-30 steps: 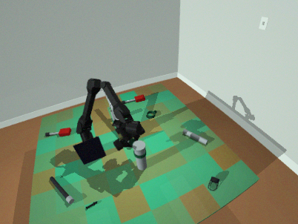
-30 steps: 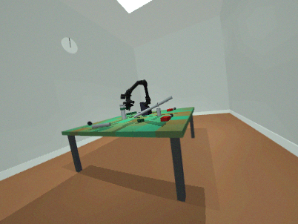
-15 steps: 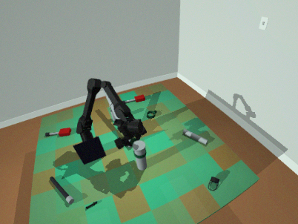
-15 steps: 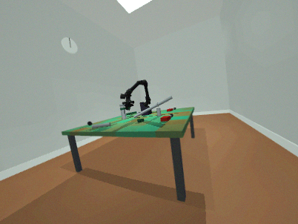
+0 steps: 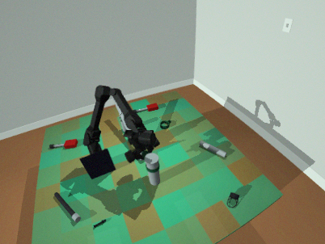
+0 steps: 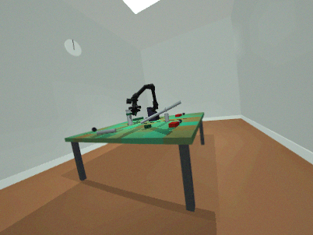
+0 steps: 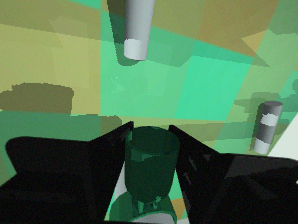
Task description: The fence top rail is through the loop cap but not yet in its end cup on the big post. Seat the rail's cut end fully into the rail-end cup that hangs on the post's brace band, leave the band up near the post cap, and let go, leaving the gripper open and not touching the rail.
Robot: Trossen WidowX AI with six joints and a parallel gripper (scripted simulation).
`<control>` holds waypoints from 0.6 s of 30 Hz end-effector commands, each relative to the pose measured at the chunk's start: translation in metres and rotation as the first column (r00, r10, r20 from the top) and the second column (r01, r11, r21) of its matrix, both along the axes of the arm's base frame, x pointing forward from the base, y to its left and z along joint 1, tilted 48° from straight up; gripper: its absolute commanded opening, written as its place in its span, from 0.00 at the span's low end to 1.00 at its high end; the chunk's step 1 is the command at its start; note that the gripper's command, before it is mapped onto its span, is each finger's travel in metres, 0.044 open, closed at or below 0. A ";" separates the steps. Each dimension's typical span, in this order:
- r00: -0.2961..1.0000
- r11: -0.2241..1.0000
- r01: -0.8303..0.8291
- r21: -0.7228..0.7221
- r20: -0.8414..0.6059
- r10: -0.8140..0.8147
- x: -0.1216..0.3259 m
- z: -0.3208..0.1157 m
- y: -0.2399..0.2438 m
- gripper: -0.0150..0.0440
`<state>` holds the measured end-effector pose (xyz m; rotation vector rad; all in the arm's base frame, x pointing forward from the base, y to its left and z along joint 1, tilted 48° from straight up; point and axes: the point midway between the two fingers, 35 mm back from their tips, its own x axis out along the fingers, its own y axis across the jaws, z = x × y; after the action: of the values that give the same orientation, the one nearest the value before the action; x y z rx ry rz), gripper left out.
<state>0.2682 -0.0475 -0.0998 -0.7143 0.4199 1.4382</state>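
From the top, my own arm is hiding most of the rail. From outside, the rail [image 6: 171, 106] is slanting above the surface [image 6: 128, 140]. At my wrist, my end effector [image 7: 151, 126] is pinching the green cup [image 7: 151, 167]; the rail's pale end [image 7: 135, 49] is lying apart.

The arm [image 5: 96, 111] [image 6: 154, 97] is matte black, with chunky, angular joint housings

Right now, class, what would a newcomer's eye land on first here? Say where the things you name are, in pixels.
Probably the black arm [image 5: 99, 109] [image 6: 151, 86], arched high over the patchwork tabletop [image 5: 182, 210] [image 6: 128, 140], its hand [image 7: 151, 126] closed on a dark green cup [image 7: 151, 170]. Next, the long grey rail [image 6: 171, 106] slanting upward, and the two bright red blocks [image 5: 70, 144] [image 5: 152, 107] [image 6: 174, 124] [image 6: 178, 115], lying apart on the tabletop.
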 end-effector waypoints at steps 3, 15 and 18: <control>1.000 1.000 0.000 0.000 0.000 0.000 0.000 0.000 0.000 0.25; 1.000 1.000 0.000 0.000 0.000 0.000 0.000 0.000 0.000 0.57; 1.000 1.000 0.000 0.000 0.000 0.000 0.000 0.001 0.000 0.70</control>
<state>0.2682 -0.0475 -0.0998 -0.7143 0.4200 1.4383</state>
